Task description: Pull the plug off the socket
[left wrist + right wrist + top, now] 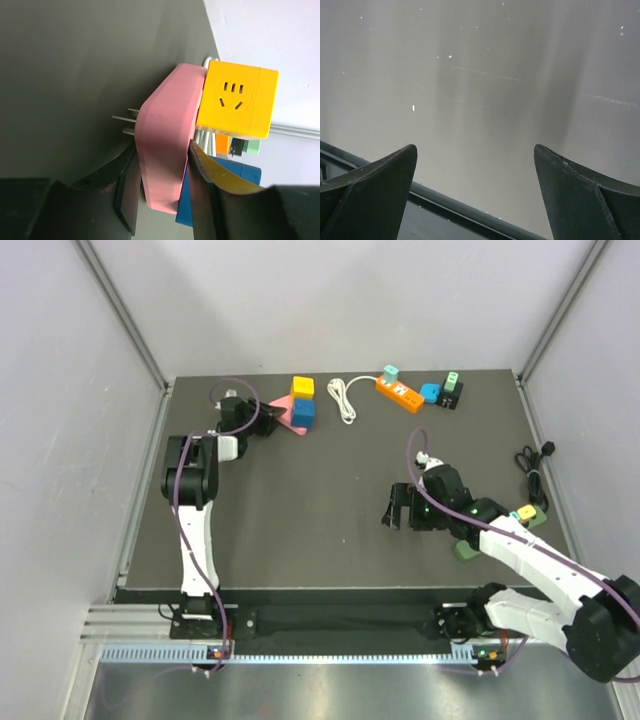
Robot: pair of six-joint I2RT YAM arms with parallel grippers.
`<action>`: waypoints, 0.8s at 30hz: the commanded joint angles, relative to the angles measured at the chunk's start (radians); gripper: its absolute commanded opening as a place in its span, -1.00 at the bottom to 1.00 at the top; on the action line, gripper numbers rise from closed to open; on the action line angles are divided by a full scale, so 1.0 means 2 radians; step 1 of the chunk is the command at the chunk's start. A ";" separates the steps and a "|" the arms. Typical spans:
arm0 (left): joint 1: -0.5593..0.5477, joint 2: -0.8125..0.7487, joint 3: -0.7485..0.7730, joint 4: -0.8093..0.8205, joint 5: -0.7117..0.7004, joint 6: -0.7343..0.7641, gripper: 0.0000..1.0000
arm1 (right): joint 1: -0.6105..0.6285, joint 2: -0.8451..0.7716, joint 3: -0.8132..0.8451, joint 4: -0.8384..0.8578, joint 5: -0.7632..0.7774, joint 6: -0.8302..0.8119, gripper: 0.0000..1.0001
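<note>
A pink plug (167,130) lies at the back left of the table, its metal prongs (125,120) bare and pointing away from the yellow cube socket (237,102) that its other side rests against. A blue cube socket (245,175) sits just beside them. My left gripper (164,150) straddles the pink plug (285,416), with one finger pressed on each flat side. In the top view the left gripper (268,412) reaches in from the left of the yellow cube (303,388) and blue cube (303,412). My right gripper (400,508) hovers open over the mid-right table, nothing between its fingers (570,185).
An orange power strip (400,393) with a white coiled cable (343,400) lies at the back centre, with blue (430,393) and black (452,392) plug blocks beside it. A black cable (533,465) lies coiled near the table's right edge.
</note>
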 commanded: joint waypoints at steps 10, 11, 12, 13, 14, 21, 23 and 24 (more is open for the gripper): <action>-0.004 -0.186 -0.262 -0.018 0.040 0.041 -1.00 | 0.012 0.082 0.071 0.075 -0.007 -0.030 1.00; -0.006 -0.199 -0.285 -0.008 0.041 0.039 -1.00 | 0.020 0.093 0.076 0.087 -0.007 -0.030 0.99; -0.006 -0.212 -0.307 0.004 0.042 0.039 -1.00 | 0.024 0.112 0.081 0.094 -0.006 -0.025 1.00; -0.006 -0.234 -0.326 0.005 0.044 0.038 -1.00 | 0.029 0.123 0.094 0.096 -0.005 -0.021 0.99; -0.006 -0.246 -0.360 0.008 0.046 0.036 -1.00 | 0.037 0.134 0.102 0.101 -0.002 -0.018 1.00; -0.017 -0.340 -0.479 0.025 0.066 0.042 -1.00 | 0.086 0.233 0.194 0.084 0.048 0.011 1.00; -0.021 -0.372 -0.510 0.023 0.067 0.044 -1.00 | 0.094 0.246 0.217 0.086 0.047 0.021 0.99; -0.023 -0.384 -0.521 0.021 0.066 0.045 -1.00 | 0.095 0.259 0.223 0.084 0.046 0.035 0.99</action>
